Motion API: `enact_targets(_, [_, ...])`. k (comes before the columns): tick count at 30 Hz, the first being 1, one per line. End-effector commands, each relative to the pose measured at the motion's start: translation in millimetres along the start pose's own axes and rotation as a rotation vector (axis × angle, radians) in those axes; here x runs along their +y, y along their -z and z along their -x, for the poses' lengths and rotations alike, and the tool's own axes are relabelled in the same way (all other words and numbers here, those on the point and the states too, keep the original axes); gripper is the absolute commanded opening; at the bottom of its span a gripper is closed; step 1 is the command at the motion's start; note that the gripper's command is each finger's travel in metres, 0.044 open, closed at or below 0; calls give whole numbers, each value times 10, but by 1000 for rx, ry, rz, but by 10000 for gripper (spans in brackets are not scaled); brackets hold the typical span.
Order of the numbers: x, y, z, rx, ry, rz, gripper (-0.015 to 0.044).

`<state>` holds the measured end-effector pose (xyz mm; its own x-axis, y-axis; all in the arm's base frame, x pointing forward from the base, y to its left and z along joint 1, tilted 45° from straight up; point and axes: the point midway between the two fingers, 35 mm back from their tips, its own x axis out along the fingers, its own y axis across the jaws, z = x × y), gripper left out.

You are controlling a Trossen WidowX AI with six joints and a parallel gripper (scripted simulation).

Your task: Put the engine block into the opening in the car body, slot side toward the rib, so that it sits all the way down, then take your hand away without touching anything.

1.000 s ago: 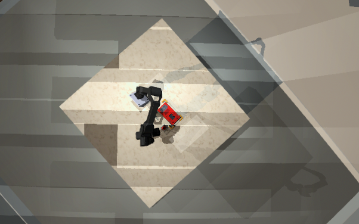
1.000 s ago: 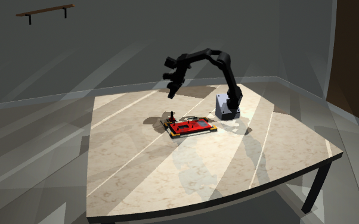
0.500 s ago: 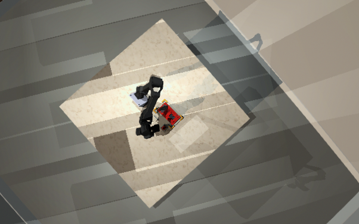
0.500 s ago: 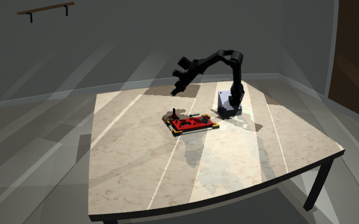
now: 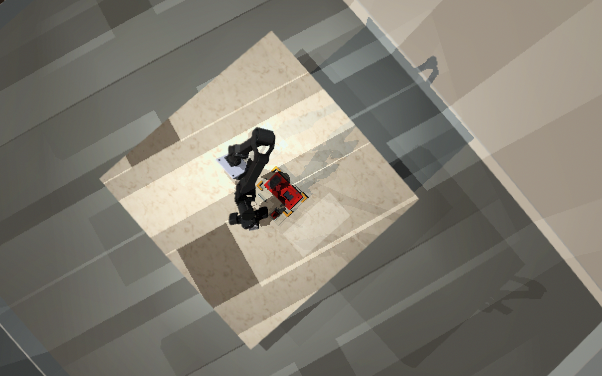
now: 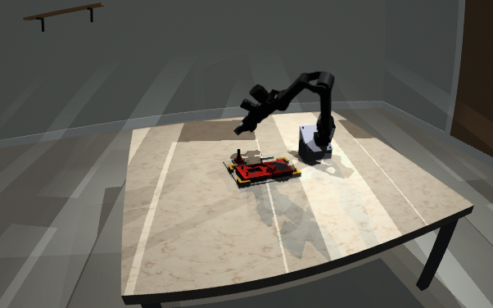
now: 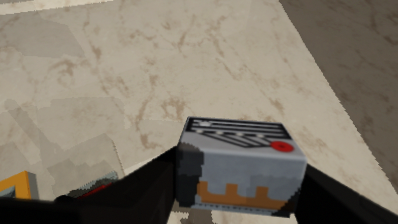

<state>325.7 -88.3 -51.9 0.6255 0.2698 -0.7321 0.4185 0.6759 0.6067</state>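
Note:
My gripper (image 5: 253, 224) (image 6: 239, 129) is shut on the engine block (image 7: 240, 172), a grey block with black stripes and a red dot on top and orange marks on its near side. It is tilted forward, well above the table. The red car body (image 5: 295, 201) (image 6: 273, 171) lies on the table between yellow-orange corner pieces (image 5: 307, 195) (image 6: 244, 187) (image 7: 24, 184). A dark opening (image 5: 288, 195) (image 6: 255, 169) shows in it. The gripper is off to its side, not over it. The slot and the rib cannot be made out.
A small red part with an upright black peg (image 6: 238, 153) stands beside the car body, on the gripper's side. The arm's base (image 5: 229, 166) (image 6: 314, 153) stands near the other end of the car body. Shadows and light bands cross the table.

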Motion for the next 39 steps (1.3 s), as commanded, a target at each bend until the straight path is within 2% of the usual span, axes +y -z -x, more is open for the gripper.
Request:
enact_targets(1, [-4,61,-41,-28,3,-4,0])
enact_targets(39, [4,772,-653,-25,0,-7,0])
